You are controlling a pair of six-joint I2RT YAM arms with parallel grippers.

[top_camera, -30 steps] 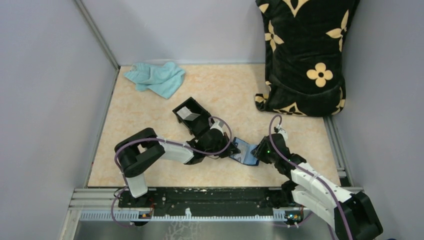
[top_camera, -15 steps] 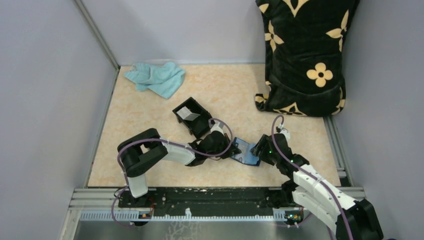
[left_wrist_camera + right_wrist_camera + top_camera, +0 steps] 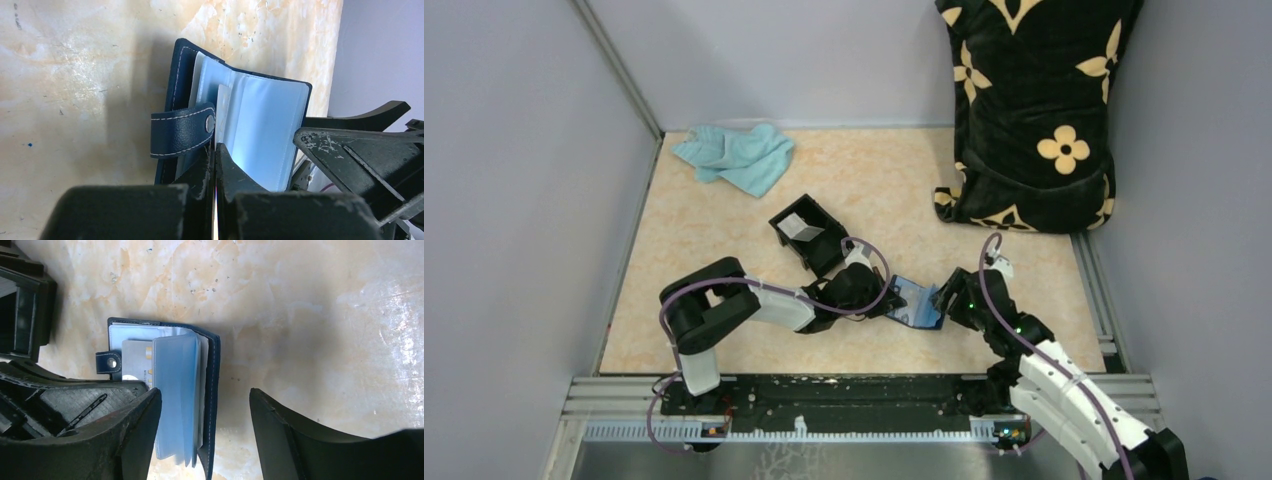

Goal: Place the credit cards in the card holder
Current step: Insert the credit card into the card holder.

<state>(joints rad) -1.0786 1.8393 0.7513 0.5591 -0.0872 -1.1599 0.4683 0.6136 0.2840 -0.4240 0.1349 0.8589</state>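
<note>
Progress: one pale grey card with a yellow mark sits in a clear sleeve of the small navy-blue folding card holder. Judged roughly half done.
Left to do: one pale grey-white card lies in the black square open-topped box, not yet fetched or sleeved.
Count: cloth, one; box, one; cards, two; card holder, one; claws, two; cushion, one. No orange card is in view.
Crumpled teal cloth: far beyond the left claw, to its left.
Box: just beyond the left claw.
Left claw: jaws shut tight, at the card holder's near edge below its snap tab. Whether they pinch a sleeve, cannot tell.
Card holder: lying open on the table between the two claws.
Right claw: jaws wide, straddling the right cover and fanned sleeves, gripping nothing.
Black velvet cushion with yellow flowers: well beyond the right claw.
</note>
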